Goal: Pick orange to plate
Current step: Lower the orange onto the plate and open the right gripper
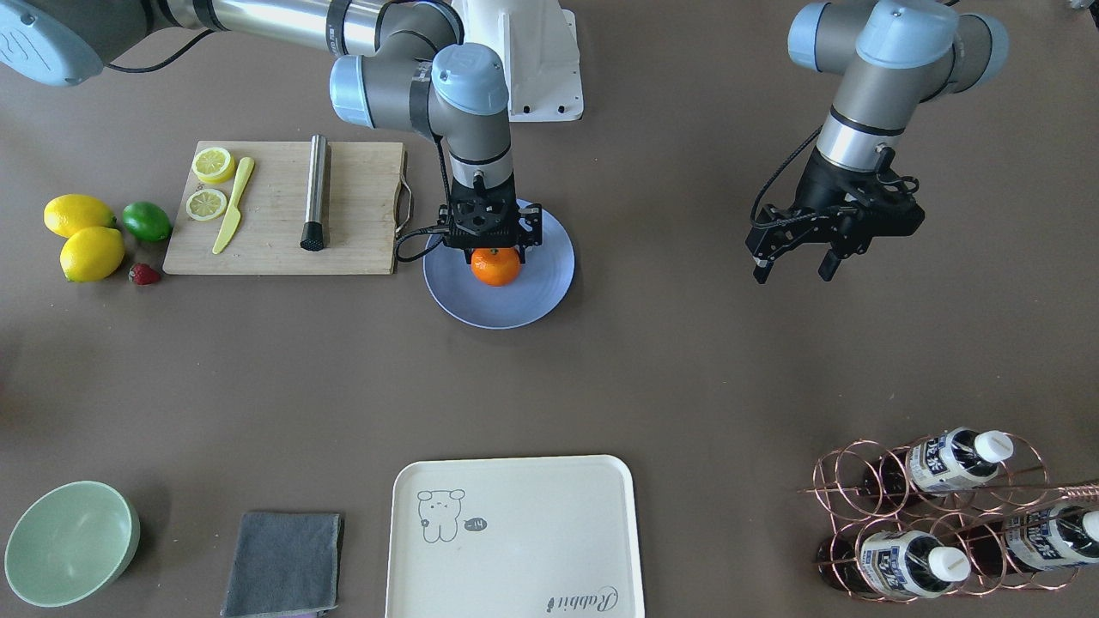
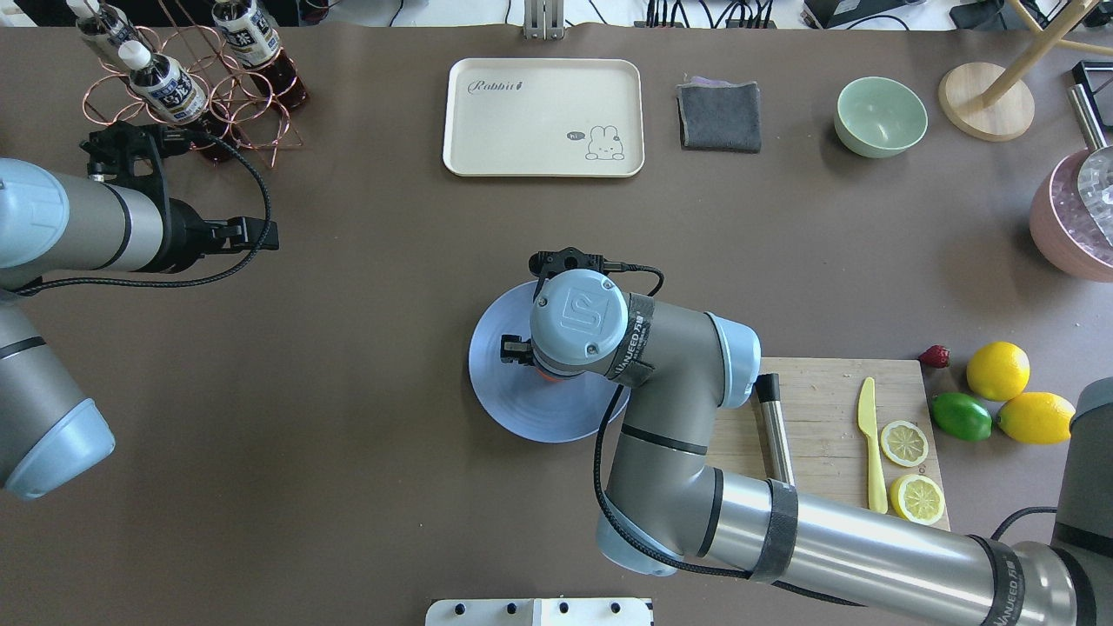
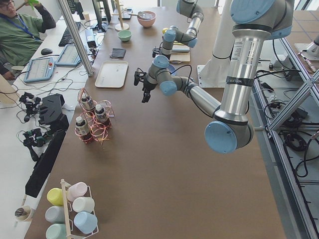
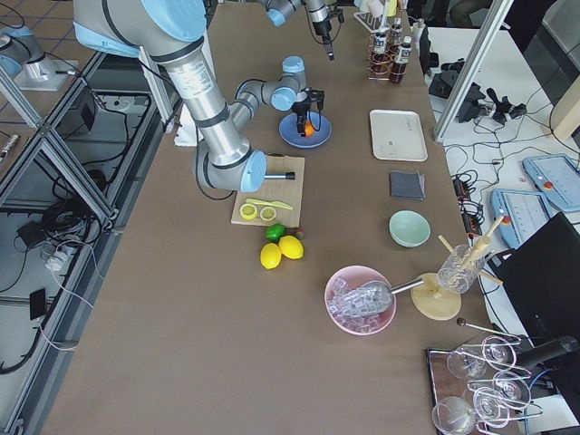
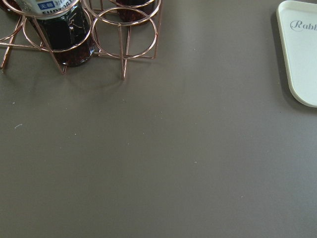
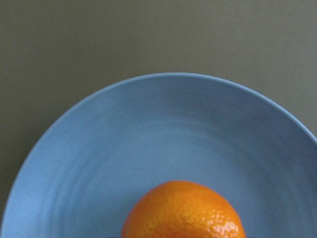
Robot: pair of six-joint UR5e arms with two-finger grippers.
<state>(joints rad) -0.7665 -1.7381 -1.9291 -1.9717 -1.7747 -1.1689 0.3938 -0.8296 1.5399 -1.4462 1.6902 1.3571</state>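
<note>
1. At the far left you see the robot's left gripper [image 1: 792, 273] hanging above the bare brown table [image 2: 348, 348]. Its two fingers are spread wide and there is nothing between them.
2. Just past it, on the side far from the robot, stands a copper wire rack [image 2: 196, 96]. Dark bottles with white caps [image 2: 165, 85] sit in its rings.
3. Further right, on that same far side, lies a cream rectangular tray [image 2: 522, 122] with a little animal drawn on it.
4. In the middle of the table sits the round, flat, light-blue plate [image 2: 504, 391]. The small round orange [image 1: 496, 266] shows against the middle of this plate.
5. The right gripper [image 1: 497, 254] points straight down at the orange, with a finger on each side of it. You cannot tell if the fingers are squeezing the fruit or only standing beside it. You also cannot tell if the orange is touching the plate.
6. Right of the tray lie a folded dark-grey cloth [image 2: 720, 115] and then a mint-green bowl [image 2: 880, 117].
7. Just right of the plate, nearer the robot, is a pale wooden cutting board [image 2: 826, 391]. On it lie a silver metal rod [image 2: 774, 430], a yellow plastic knife [image 2: 872, 443] and two lemon slices [image 2: 904, 442].
8. Past the board, close together, are a small red strawberry [image 2: 935, 356], a green lime [image 2: 961, 416] and two yellow lemons [image 2: 997, 370].
9. At the far right edge is a pink bowl of ice [image 2: 1065, 226].
</note>
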